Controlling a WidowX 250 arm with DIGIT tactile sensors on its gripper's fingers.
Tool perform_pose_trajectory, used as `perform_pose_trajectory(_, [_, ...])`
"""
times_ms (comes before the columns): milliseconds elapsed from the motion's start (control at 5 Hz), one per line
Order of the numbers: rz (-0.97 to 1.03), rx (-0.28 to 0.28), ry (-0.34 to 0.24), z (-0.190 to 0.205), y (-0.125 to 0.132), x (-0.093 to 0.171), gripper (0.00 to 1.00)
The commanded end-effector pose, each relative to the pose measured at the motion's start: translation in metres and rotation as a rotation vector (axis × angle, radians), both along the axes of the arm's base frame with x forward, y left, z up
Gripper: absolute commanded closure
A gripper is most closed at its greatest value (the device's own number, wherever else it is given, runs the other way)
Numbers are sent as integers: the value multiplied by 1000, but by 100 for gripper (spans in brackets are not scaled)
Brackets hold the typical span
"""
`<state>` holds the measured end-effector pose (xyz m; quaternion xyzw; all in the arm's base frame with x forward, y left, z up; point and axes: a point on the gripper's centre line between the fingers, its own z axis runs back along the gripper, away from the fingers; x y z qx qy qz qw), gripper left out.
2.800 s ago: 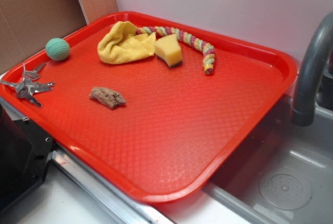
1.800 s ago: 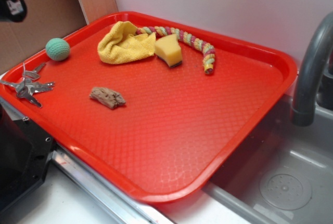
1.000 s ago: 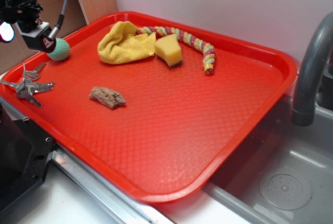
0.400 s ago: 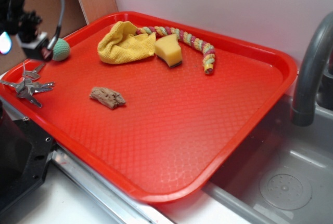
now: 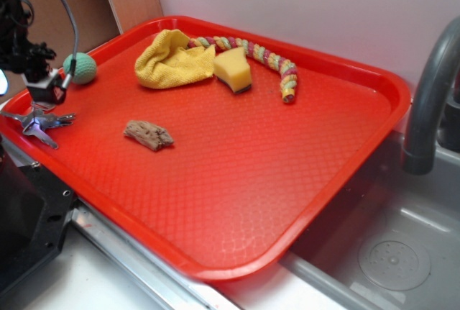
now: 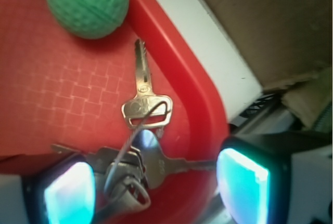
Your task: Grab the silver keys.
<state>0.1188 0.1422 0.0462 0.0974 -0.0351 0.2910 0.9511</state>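
Observation:
The silver keys (image 5: 37,121) lie fanned out on a wire ring at the left corner of the red tray (image 5: 251,173). My gripper (image 5: 42,98) hangs right over them, low above the tray. In the wrist view the keys (image 6: 143,148) lie between my two glowing fingertips, one on the left (image 6: 70,193) and one on the right (image 6: 242,185). One key points up toward the green ball (image 6: 87,3). The gripper (image 6: 156,190) is open, its jaws wide apart on either side of the bunch.
The green ball (image 5: 80,67) sits just behind the gripper. A yellow cloth (image 5: 172,58), a yellow sponge (image 5: 233,70), a coloured rope (image 5: 269,58) and a brown chunk (image 5: 148,134) lie on the tray. Faucet (image 5: 431,94) and sink (image 5: 392,252) are at the right. The tray rim (image 6: 187,94) runs close beside the keys.
The gripper came into view from the upper left and has dropped down in front of the green ball to just over the keys. The keys have not moved.

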Motion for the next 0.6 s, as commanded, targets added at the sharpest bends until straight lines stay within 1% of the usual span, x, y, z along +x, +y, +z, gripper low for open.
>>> perform_pose_trajectory(0, [-64, 2, -36, -14, -3, 20, 0])
perform_pose_trajectory(200, [-46, -13, -14, -18, -4, 23, 100])
perform_pose_trajectory(400, [-57, -61, -32, -12, -4, 20, 100])
